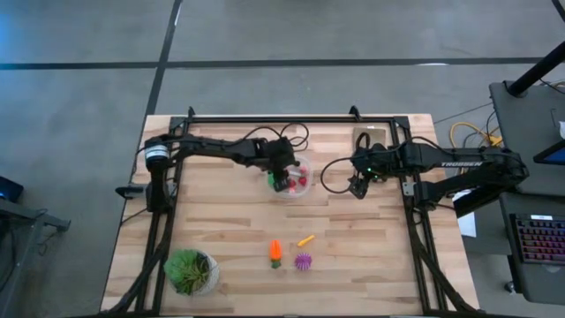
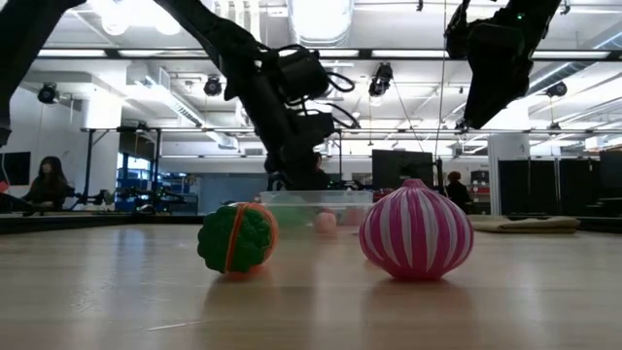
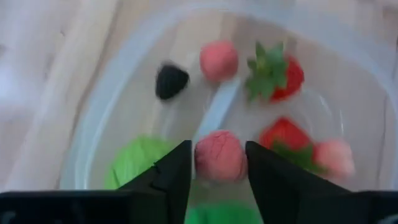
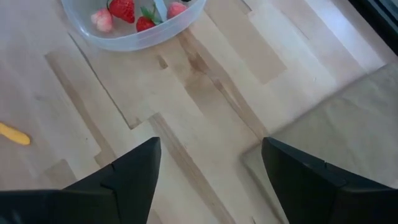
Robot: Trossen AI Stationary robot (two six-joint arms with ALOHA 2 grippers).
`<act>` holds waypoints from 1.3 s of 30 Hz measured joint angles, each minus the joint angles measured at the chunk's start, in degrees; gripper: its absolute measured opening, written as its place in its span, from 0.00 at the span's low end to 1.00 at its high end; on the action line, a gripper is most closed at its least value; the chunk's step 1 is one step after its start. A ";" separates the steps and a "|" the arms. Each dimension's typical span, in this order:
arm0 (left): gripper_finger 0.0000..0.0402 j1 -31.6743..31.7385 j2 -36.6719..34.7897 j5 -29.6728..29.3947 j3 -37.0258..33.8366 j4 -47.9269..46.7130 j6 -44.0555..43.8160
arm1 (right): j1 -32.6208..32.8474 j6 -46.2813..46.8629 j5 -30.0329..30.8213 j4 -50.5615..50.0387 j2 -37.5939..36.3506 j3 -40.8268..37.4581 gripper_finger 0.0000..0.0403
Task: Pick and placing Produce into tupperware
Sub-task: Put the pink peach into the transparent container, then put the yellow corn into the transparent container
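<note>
The left gripper (image 3: 217,165) hangs over the tub (image 1: 305,187), holding a pink ball (image 3: 219,155). Open here, clear of the strawberry (image 3: 277,74) at one o'clock. The right gripper (image 4: 208,168) waits wide open nearby.

Open lab hall: monitors (image 2: 408,165), ceiling lights (image 2: 321,15)

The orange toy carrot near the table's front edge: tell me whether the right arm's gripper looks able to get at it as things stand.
Probably yes. The right gripper hangs open above bare wood, and the orange toy carrot lies in the open with only a small yellow piece and a purple-and-white striped toy onion beside it. Reach itself is unproven.
</note>
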 joint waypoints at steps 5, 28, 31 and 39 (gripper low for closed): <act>0.47 0.02 0.04 -0.77 0.17 1.49 -0.20 | 0.00 0.00 0.02 0.02 0.02 0.00 0.67; 0.61 -25.81 -23.29 -8.52 -2.91 -8.62 -14.32 | 6.19 -9.14 -9.92 1.14 7.39 -0.03 0.67; 0.61 -29.26 -23.54 -8.52 -5.05 -10.62 -22.35 | 9.32 -10.66 -10.92 3.39 10.96 -0.07 0.66; 0.61 -36.88 -23.74 -11.59 -8.49 -13.36 -35.74 | 16.58 -12.81 -15.46 14.86 21.99 -0.06 0.65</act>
